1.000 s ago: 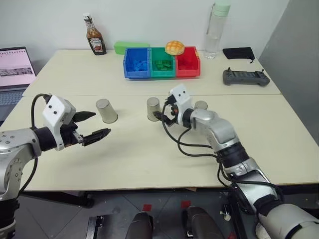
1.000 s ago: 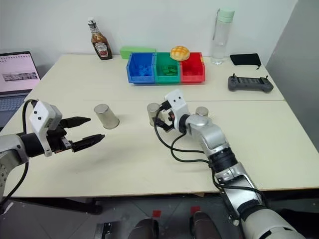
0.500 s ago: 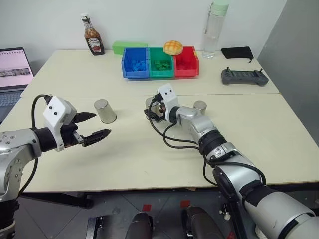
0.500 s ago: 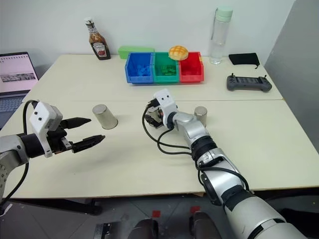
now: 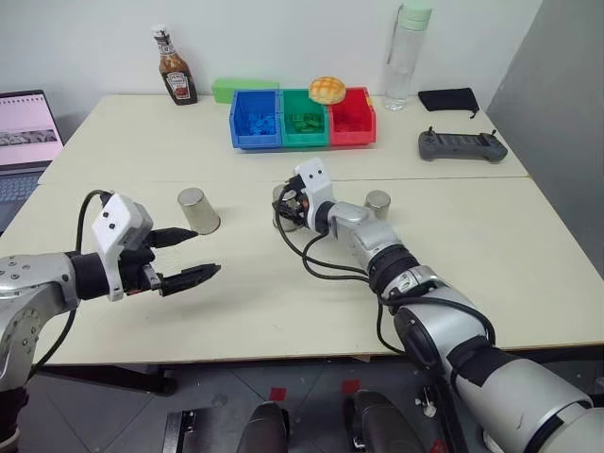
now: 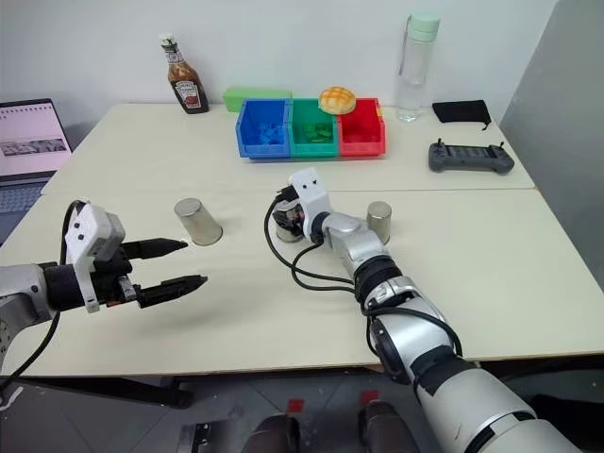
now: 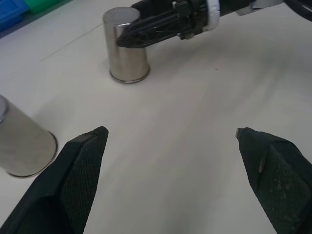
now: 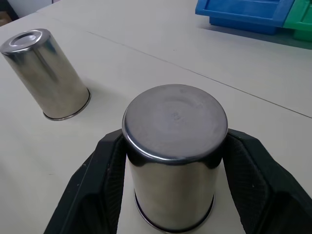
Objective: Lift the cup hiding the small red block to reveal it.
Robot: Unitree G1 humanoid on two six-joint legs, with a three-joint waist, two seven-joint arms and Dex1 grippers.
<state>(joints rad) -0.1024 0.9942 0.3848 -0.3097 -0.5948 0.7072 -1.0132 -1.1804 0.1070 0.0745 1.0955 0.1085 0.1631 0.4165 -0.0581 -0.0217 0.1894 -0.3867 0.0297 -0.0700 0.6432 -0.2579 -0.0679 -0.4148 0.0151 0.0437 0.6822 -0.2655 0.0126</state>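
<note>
1. Since a second ago, the right gripper (image 8: pixel 170 214) has reached farther left and forward across the bench (image 5: pixel 283 302), and its jaws, then spread wide beside the middle cup (image 8: pixel 173 156), now pinch that cup's sides.
2. That cup stands upside down on the bench, rim touching the surface, in the middle of a row of three identical metal cups.
3. Another cup, the left cup (image 5: pixel 197 209), stands well apart on the left; the right cup (image 5: pixel 378 204) stands just right of the right arm.
4. Meanwhile the left gripper (image 5: pixel 189 257) has drifted slightly right and nearer; it hovers above the near left bench with jaws spread and holding nothing.
5. No cup has changed place.
6. Blue, green and red storage bins (image 5: pixel 303 118) sit in a row at the far side, unchanged.
</note>
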